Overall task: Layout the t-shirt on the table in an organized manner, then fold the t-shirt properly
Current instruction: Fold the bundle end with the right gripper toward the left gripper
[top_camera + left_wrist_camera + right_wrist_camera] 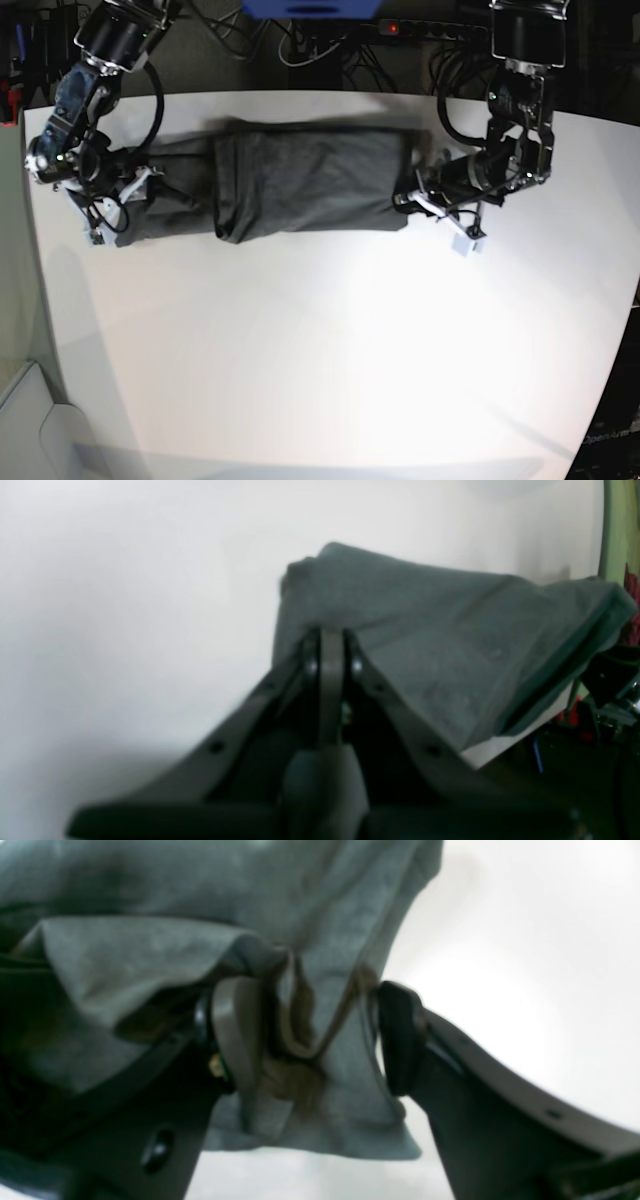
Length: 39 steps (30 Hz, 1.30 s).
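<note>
The dark grey t-shirt [300,180] lies stretched in a long band across the far part of the white table [330,350], partly folded over itself. My left gripper [405,198] is at its right end; in the left wrist view the gripper [331,640] is shut, with the t-shirt [440,630] pinched at its tips and raised off the table [125,605]. My right gripper [125,200] is at the other end. In the right wrist view the gripper [315,1040] has its jaws wide apart, with a loose bunch of t-shirt [150,950] between the pads [235,1035].
Cables and a power strip [330,35] run behind the table's far edge. Both arm bases stand at the far corners. In the left wrist view the table edge [505,740] drops off at the right, with dark clutter [600,700] beyond it.
</note>
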Available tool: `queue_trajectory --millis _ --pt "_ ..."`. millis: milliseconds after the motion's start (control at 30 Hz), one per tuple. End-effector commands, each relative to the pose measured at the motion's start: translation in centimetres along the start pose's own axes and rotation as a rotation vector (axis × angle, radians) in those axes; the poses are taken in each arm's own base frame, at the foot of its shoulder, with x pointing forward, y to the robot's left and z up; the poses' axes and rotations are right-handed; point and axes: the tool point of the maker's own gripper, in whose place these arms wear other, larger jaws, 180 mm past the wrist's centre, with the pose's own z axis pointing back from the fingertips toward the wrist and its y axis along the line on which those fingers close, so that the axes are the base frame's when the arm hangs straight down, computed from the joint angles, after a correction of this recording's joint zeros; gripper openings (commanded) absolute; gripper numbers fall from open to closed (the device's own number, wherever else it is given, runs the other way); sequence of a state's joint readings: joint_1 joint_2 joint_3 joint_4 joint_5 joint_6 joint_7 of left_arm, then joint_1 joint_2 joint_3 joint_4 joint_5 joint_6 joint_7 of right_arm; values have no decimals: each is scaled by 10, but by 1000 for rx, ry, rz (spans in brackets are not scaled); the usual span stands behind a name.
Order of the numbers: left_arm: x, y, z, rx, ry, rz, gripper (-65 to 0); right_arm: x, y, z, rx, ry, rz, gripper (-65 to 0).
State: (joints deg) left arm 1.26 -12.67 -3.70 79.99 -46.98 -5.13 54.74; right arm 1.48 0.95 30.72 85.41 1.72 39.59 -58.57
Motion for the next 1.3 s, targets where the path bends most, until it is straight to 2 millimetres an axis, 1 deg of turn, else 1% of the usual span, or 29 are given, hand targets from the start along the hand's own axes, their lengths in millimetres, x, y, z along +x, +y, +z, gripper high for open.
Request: queue_trajectory --millis 0,67,100,167,200,300,367,400,433,500,633,700,800,900,933,967,1067,1167,1267 --pt "9 2 4 15 -19 -16 -648 -42 10 -9 25 162 -2 -318" --pt "9 2 4 18 -19 -19 -648 -41 11 -9 27 162 -1 -396" --pt "9 3 4 20 -20 -19 -648 -41 14 -9 31 162 -3 -457" --pt "9 3 4 20 -20 -19 -648 -40 16 -9 33 158 -4 -601" --pt "9 3 4 20 -19 -18 -648 -41 16 -9 33 163 -4 -650" --pt "8 5 3 23 -17 -14 -648 -40 14 -6 23 153 0 -648" --pt "8 5 3 26 -17 -12 -648 -33 10 3 -5 121 12 -650" --pt "8 6 3 28 -17 -9 -648 -26 12 8 -13 91 16 -650" --pt "8 6 3 29 -16 -7 -648 -18 14 15 -20 54 20 -650" --pt "8 6 3 29 -16 -7 -648 6 12 36 -54 -32 39 -650" --pt "8 6 3 29 -16 -7 -648 29 18 72 -100 -120 74 -650" --pt "8 6 3 30 -16 -6 -648 40 24 86 -94 -154 91 -650" --pt "7 7 3 31 -15 -5 -648 44 42 89 -31 -148 126 -650" --pt "7 7 3 31 -15 -5 -648 45 57 90 46 -164 123 -650" --pt "7 7 3 31 -15 -5 -648 40 64 90 82 -157 119 -650" --pt "7 7 3 31 -15 -5 -648 40 72 90 124 -165 118 -650" --pt "7 7 3 31 -15 -5 -648 58 117 97 314 -264 154 -650" --pt "7 7 3 31 -15 -5 -648 71 146 107 440 -334 172 -650" --pt "7 7 3 31 -15 -5 -648 78 178 116 557 -368 214 -650"
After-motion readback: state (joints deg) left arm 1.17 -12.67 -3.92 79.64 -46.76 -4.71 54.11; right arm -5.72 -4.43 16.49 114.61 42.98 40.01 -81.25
